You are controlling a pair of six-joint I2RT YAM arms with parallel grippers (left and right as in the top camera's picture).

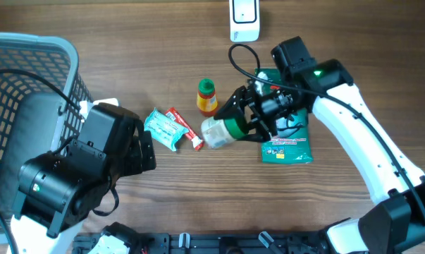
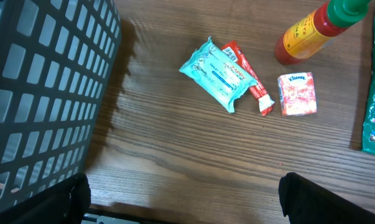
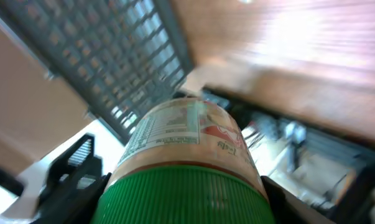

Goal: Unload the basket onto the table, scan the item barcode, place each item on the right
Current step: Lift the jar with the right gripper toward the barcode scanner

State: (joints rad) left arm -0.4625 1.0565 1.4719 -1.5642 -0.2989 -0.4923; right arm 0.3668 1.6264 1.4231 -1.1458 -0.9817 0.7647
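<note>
- Right gripper (image 1: 242,121): black fingers clamped on either side of the green ribbed screw lid of a pale plastic jar (image 1: 218,132).
- The jar lies on its side, held above the brown wood-grain table (image 1: 198,204), its lid towards the wrist and its base pointing left.
- In the right wrist view the jar (image 3: 187,134) fills the middle of the frame. Its label is cream, with a printed panel of small black text on the left and red lettering on the right. I cannot make out a barcode.
- Just beyond the jar stands a small orange sauce bottle with a green cap (image 1: 207,97).
- Left of the jar lie a teal wipes packet (image 1: 162,128) and a red stick sachet (image 1: 181,123), touching each other.
- A small red-and-white tissue pack (image 2: 297,93) lies beside the sachet's end.
- A flat dark green pouch (image 1: 288,147) lies under the right arm.
- A white plastic device (image 1: 244,20) sits at the far table edge.
- Left gripper (image 2: 187,199): jaws spread wide, gripping nothing, beside the grey plastic mesh basket (image 1: 29,77).
</note>
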